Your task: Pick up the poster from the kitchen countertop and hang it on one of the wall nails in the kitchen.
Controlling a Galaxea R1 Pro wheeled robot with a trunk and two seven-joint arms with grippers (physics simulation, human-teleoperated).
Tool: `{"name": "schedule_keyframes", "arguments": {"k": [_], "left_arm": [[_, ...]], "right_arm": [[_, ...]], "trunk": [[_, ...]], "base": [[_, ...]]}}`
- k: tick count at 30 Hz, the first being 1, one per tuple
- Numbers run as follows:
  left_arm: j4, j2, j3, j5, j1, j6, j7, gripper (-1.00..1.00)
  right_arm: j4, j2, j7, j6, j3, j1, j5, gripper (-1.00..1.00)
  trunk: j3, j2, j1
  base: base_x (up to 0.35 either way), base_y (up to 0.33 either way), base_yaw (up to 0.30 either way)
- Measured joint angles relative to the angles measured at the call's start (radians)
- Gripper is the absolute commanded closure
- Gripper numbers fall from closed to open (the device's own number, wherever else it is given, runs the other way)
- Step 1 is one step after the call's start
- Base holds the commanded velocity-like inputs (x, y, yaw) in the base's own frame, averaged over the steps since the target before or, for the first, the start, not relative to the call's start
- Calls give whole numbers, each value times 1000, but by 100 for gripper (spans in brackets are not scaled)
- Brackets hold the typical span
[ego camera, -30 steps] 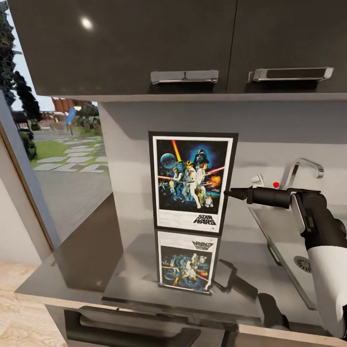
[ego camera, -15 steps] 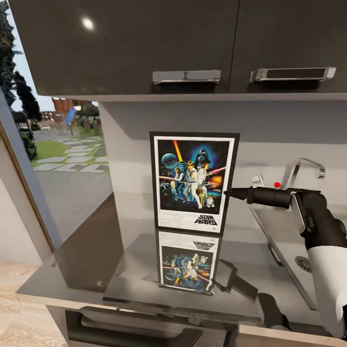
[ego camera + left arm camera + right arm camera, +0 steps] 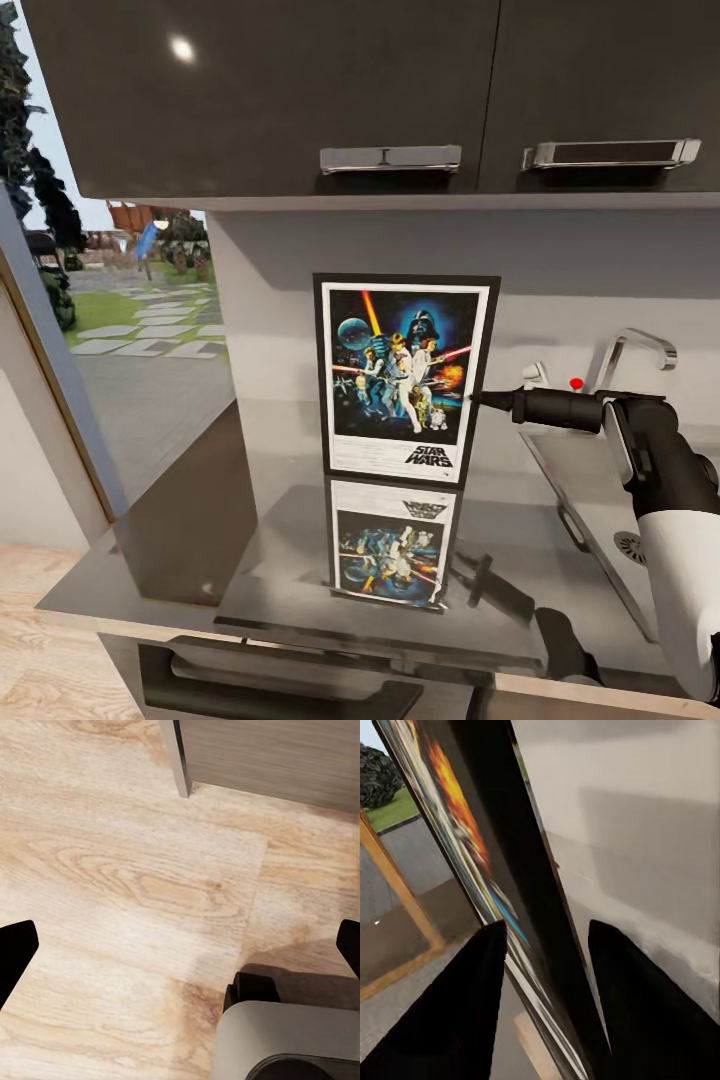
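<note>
Your right gripper [image 3: 478,400], black and two-fingered, stands part open, its fingers [image 3: 450,1020] astride the right edge of the upright black-framed, white-bordered Star Wars poster [image 3: 405,378], not visibly clamped. Beneath it lies the glossy dark grey kitchen countertop [image 3: 180,520]. Your left gripper [image 3: 180,945] is spread wide, empty, over the pale wooden floor [image 3: 135,870].

A home kitchen here: glossy dark wall cabinets [image 3: 300,90] with steel handles up at twelve o'clock, the mirror-like kitchen countertop [image 3: 190,520] below, a steel sink [image 3: 600,500] and chrome tap [image 3: 635,355] at three, pale wood flooring [image 3: 127,892] underfoot.
</note>
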Motion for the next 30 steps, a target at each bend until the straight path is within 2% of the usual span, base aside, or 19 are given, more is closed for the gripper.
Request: {"name": "schedule_keyframes", "arguments": {"k": [24, 25, 30], "left_arm": [[-2, 0, 0, 0, 0, 0, 0, -100], [-1, 0, 0, 0, 0, 0, 1, -100], [-2, 0, 0, 0, 0, 0, 1, -100]], "right_arm": [[-4, 1, -1, -3, 6, 0, 1, 100], [-86, 3, -1, 2, 6, 0, -4, 100], [-95, 3, -2, 0, 6, 0, 1, 100]], "trunk": [[0, 0, 0], [0, 0, 0], [0, 0, 0]], "base": [[0, 0, 0], [0, 0, 0], [0, 0, 0]]}}
